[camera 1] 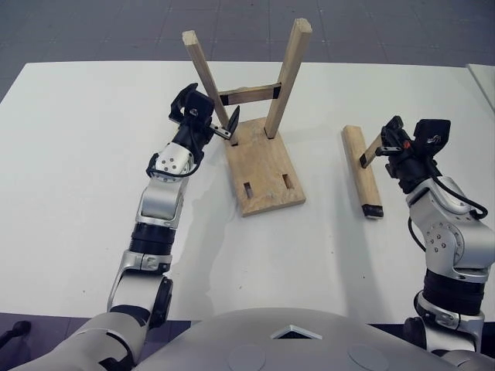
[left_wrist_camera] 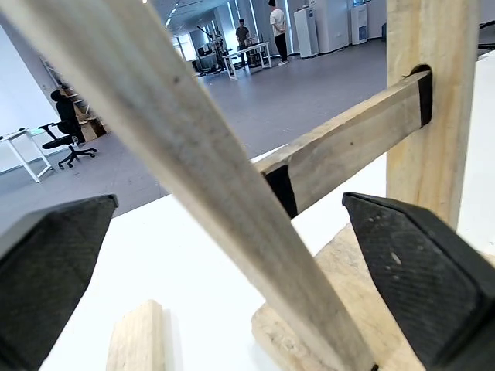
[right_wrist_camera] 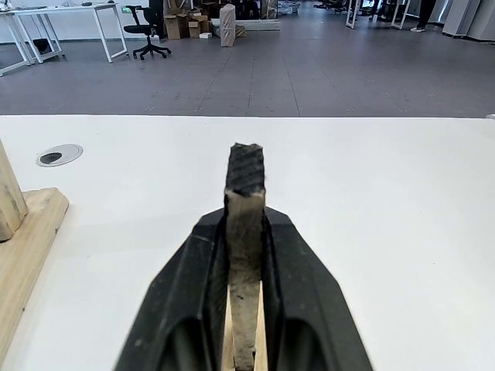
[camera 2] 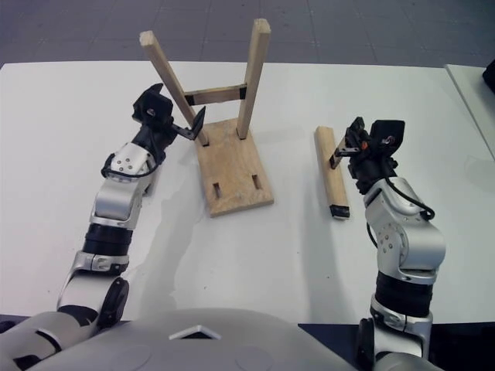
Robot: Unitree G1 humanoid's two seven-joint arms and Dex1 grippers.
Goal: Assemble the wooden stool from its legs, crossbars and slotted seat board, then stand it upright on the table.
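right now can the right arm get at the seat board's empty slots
Probably yes: the right gripper is shut on the crossbar of the loose leg, and only that leg and bare table lie between it and the seat board's empty slots. The left gripper sits at a standing leg, away from them.

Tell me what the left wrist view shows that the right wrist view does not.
Only the left wrist view: the open left claw either side of a slanted leg, and the fitted crossbar running from it. Only the right wrist view: the right claw shut on a loose crossbar, and a round cover set in the table. Both: that white table, the seat board and an upright leg on it.
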